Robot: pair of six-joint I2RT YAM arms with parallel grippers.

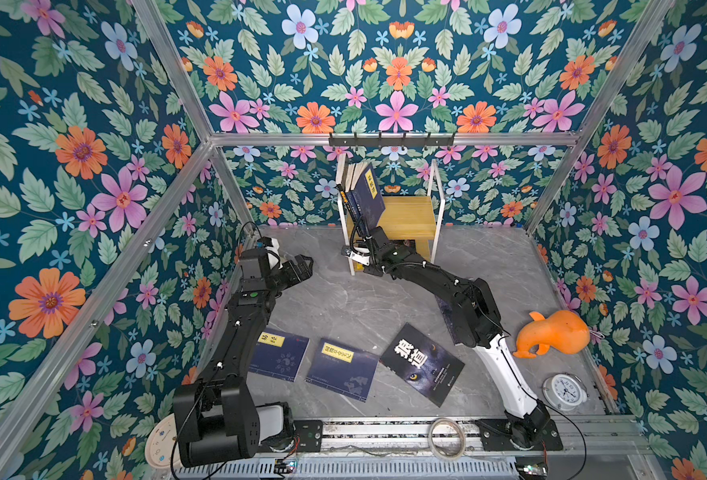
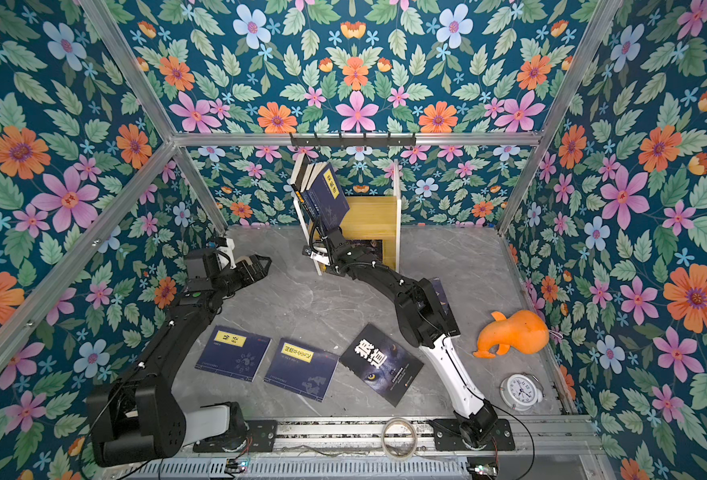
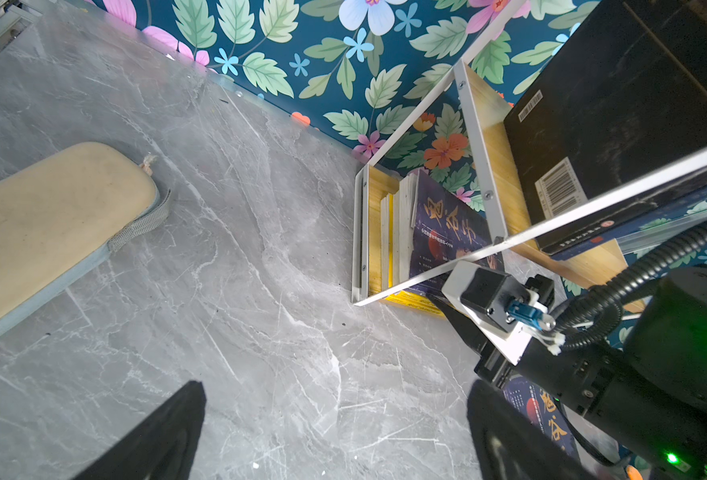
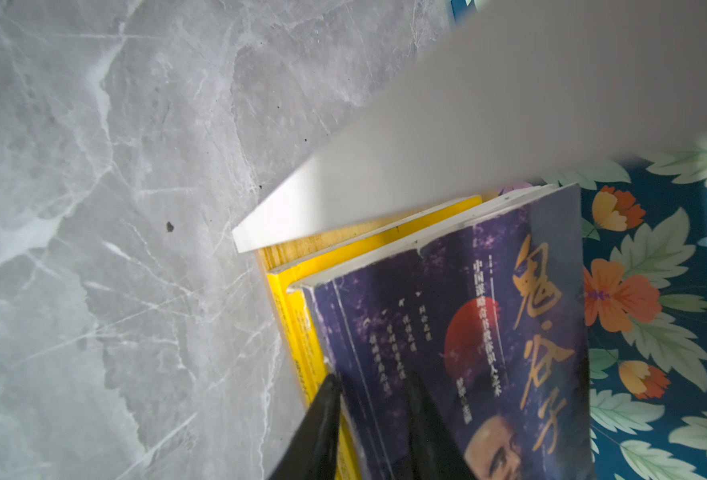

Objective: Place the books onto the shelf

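**Steadily: seat the purple book low**

Against the back wall stands the white-framed, yellow-board two-tier shelf [image 1: 410, 216]. The purple paperback with gold characters [image 4: 447, 332] sits on its bottom board atop a yellow paperback [image 4: 297, 332]. The right gripper [image 4: 372, 378] straddles its edge, though I can't tell if it pinches. I'd push straight, clear of the frame. The left gripper [image 1: 299, 267] hangs spread and empty.

Shelf [image 1: 410, 216] top free right of leaning books [image 1: 364, 191]; 3 flat books [image 1: 341, 368] block the table's [image 1: 343, 303] front.

— Legible markings?
— Flat navy paperback with yellow label [image 1: 281, 357]: "易经". Black paperback with a wolf's eye [image 1: 422, 365]: white "狼道". Purple paperback with a red disc [image 4: 447, 332]: gold "鬼谷子".
— Other navy paperback [image 1: 341, 370]?
— Label inverted; illegible.
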